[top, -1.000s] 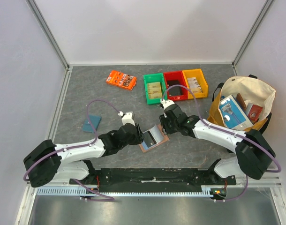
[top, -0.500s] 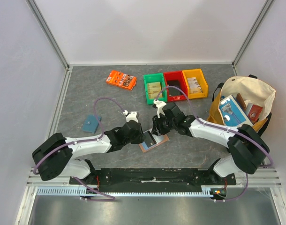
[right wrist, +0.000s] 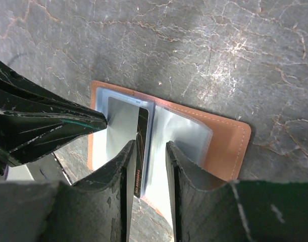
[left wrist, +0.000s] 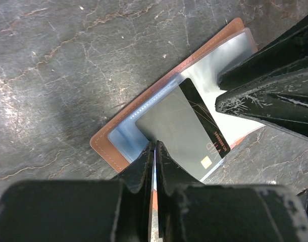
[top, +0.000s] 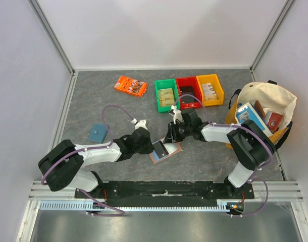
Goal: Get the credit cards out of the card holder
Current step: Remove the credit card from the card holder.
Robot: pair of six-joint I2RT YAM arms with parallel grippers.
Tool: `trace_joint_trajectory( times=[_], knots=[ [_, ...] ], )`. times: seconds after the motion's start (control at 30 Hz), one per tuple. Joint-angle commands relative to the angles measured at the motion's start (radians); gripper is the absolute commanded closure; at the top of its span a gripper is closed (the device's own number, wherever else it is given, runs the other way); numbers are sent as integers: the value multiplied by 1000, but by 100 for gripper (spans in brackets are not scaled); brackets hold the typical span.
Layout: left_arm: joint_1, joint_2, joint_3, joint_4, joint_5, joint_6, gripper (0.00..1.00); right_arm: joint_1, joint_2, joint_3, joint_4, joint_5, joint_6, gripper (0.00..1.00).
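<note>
The card holder (top: 172, 150) lies open on the table, tan leather with clear sleeves; it shows in the left wrist view (left wrist: 106, 147) and the right wrist view (right wrist: 227, 138). A grey credit card (left wrist: 184, 131) with a black strip lies inside a sleeve, also in the right wrist view (right wrist: 121, 126). My left gripper (top: 153, 147) is shut on the card's corner (left wrist: 154, 147). My right gripper (top: 170, 138) is open a little, its jaws straddling the card's black edge and the middle sleeve (right wrist: 149, 151).
A teal pouch (top: 97, 133) lies at the left. An orange pack (top: 130, 85) lies at the back left. Green (top: 165, 95), red (top: 188, 92) and yellow (top: 210, 89) bins stand at the back. A full tote bag (top: 265, 113) stands at the right.
My right gripper has moved left and down onto the open holder. My left gripper has closed in on the card's corner. The raised sleeve now lies flatter.
</note>
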Motion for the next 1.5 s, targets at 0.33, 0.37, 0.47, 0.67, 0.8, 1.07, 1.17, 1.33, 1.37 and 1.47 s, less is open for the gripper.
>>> trace_joint_trajectory(
  times=[0.33, 0.37, 0.47, 0.67, 0.8, 1.07, 1.17, 1.33, 1.37, 1.47],
  knots=[
    [26, 1, -4, -13, 29, 1, 93, -38, 125, -46, 245, -251, 106, 74],
    [26, 1, -5, -13, 29, 1, 93, -38, 130, -46, 248, -253, 110, 76],
    [26, -1, -7, -14, 29, 1, 93, -47, 134, -50, 257, -254, 113, 89],
    [29, 1, -7, -17, 33, 4, 94, -111, 101, -90, 256, -260, 114, 100],
    [29, 8, -4, -17, 36, 4, 94, -153, 62, -124, 248, -239, 123, 100],
    [29, -19, -10, -16, 27, 7, 94, -206, -65, -187, 240, -178, 188, 100],
    [29, -51, -21, -8, 15, 3, 94, -208, -160, -194, 202, -127, 203, 100],
    [29, -139, -30, 24, -8, 1, 91, -208, -330, -190, 144, -26, 221, 100],
    [29, -169, -34, 42, -8, 6, 86, -208, -361, -193, 148, -12, 237, 100],
    [28, -264, -70, 137, -16, 20, 61, -208, -431, -214, 217, 8, 327, 100]
  ],
)
